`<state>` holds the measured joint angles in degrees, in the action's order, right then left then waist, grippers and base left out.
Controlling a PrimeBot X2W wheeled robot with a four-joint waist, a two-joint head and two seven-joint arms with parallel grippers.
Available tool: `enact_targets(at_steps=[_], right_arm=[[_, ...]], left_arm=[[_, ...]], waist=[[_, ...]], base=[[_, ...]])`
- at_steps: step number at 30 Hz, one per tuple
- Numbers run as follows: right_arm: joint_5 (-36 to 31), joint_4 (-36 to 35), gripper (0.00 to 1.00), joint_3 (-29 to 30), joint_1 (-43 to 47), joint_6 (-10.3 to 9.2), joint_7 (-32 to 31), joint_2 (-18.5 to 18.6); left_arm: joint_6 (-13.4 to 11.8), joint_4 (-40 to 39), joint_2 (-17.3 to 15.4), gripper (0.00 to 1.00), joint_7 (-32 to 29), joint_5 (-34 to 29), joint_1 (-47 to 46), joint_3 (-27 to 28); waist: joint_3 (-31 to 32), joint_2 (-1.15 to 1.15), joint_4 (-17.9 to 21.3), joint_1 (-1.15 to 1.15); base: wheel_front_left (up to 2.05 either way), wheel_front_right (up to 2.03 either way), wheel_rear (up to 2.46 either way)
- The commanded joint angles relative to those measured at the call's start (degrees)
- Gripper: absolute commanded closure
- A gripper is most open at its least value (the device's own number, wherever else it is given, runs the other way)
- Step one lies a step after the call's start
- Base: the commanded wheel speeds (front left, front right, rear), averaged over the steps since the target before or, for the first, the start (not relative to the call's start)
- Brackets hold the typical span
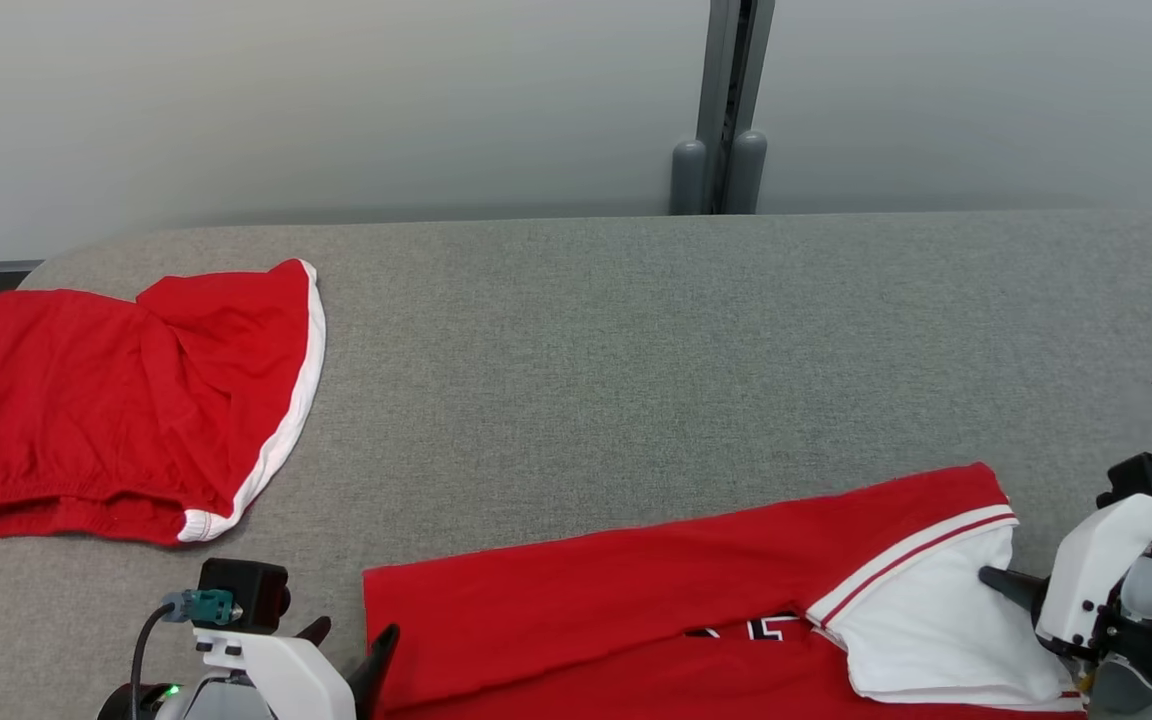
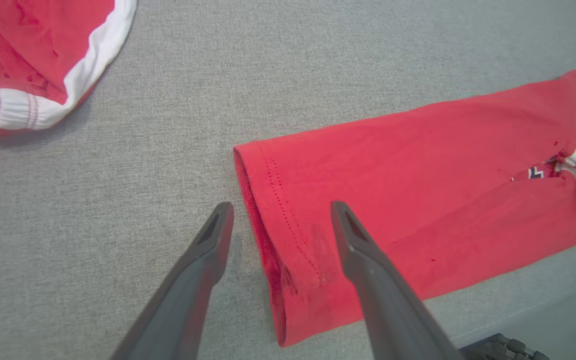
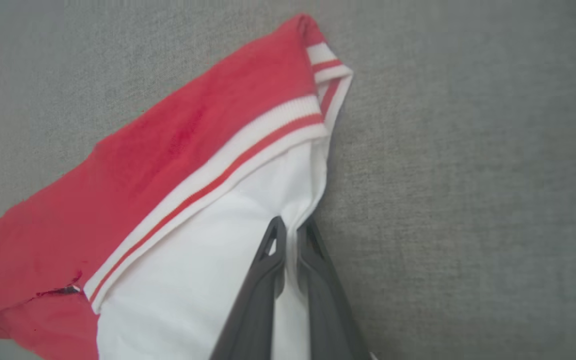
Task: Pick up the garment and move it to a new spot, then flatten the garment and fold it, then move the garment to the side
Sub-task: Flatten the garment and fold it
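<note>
Lower frame: my right gripper [image 3: 293, 222] clenches the jersey [image 1: 636, 590] by its white sleeve, my left gripper [image 2: 282, 207] gapes over the hem; I judge pickup barely begun.

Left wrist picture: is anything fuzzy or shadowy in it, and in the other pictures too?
Left wrist view: the red shorts go fuzzy at the left edge and lay a soft shadow on the grey table; right wrist view: a thin dark shadow runs beside the jersey where the right gripper pinches it; head view: even light, no glare.
</note>
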<state>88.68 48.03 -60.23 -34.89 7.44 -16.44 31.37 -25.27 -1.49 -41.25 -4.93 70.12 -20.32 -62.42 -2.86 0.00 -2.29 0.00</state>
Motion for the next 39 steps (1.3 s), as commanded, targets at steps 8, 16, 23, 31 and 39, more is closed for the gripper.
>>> enact_targets(at_steps=[8,16,23,31,39], right_arm=[[-1.89,1.87,1.00,0.52,-2.05,0.06,1.32,3.64],[-4.25,1.94,1.00,0.95,-4.54,0.06,2.80,6.30],[-4.04,-4.88,1.00,2.50,-5.43,0.06,2.68,9.60],[-1.42,-20.77,1.00,4.62,-1.25,0.07,2.72,14.14],[0.32,-34.45,1.00,4.64,3.49,0.07,2.58,15.97]], left_arm=[[-0.17,0.34,0.55,0.00,2.06,-0.64,0.15,0.81],[-0.04,1.71,2.22,0.00,6.69,-0.75,1.19,2.71],[0.54,3.63,3.94,0.00,11.61,-0.59,2.97,4.15],[1.55,6.48,4.87,0.00,16.67,-1.67,4.78,5.65],[2.91,8.15,6.17,0.00,18.75,-2.02,5.93,7.26]], waist=[[0.95,0.00,1.82,0.00],[2.06,0.00,3.07,0.00],[3.34,0.00,2.37,0.00],[4.58,0.00,-0.59,0.00],[5.25,0.00,-4.33,0.00]], base=[[0.00,0.00,0.00],[0.00,0.00,0.00],[0.00,0.00,0.00],[0.00,0.00,0.00],[0.00,0.00,0.00]])
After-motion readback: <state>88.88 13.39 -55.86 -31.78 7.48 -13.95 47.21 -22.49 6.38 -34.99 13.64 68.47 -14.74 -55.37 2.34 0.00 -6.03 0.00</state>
